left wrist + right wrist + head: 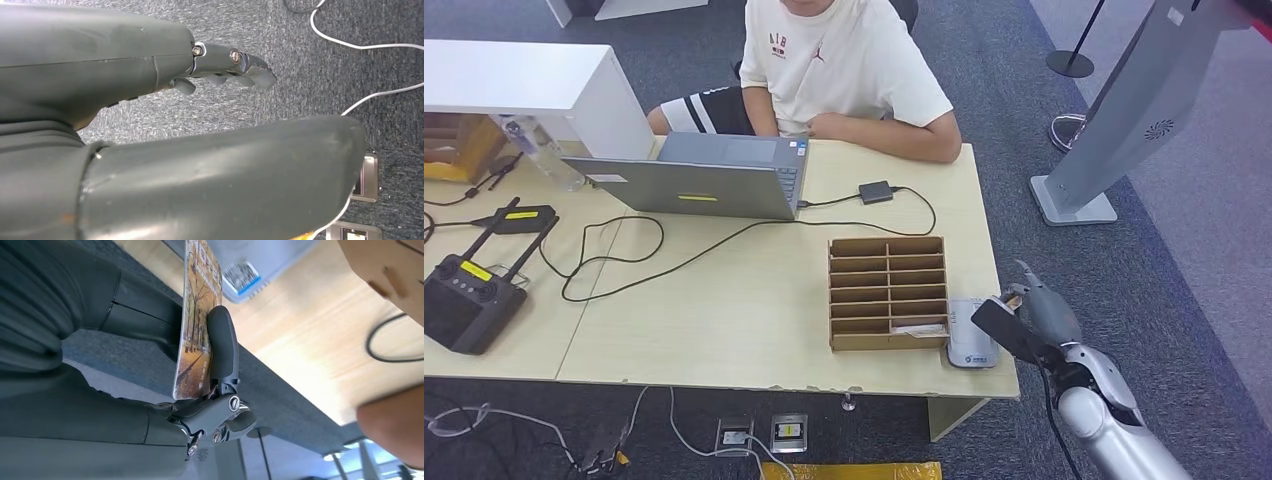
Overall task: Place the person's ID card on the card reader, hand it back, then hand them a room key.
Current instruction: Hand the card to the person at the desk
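Our right hand (1030,312) grips a thin card with a picture of autumn trees (199,315), pinched between thumb and fingers, just off the right end of the long pale wooden table (724,300). Close by on the table edge lies the flat white card reader (971,335), beside a brown cardboard box with many slots (889,292). We see a person in a white shirt (839,55) sitting across. Our left hand (225,65) hangs over grey carpet, fingers loosely apart, holding nothing.
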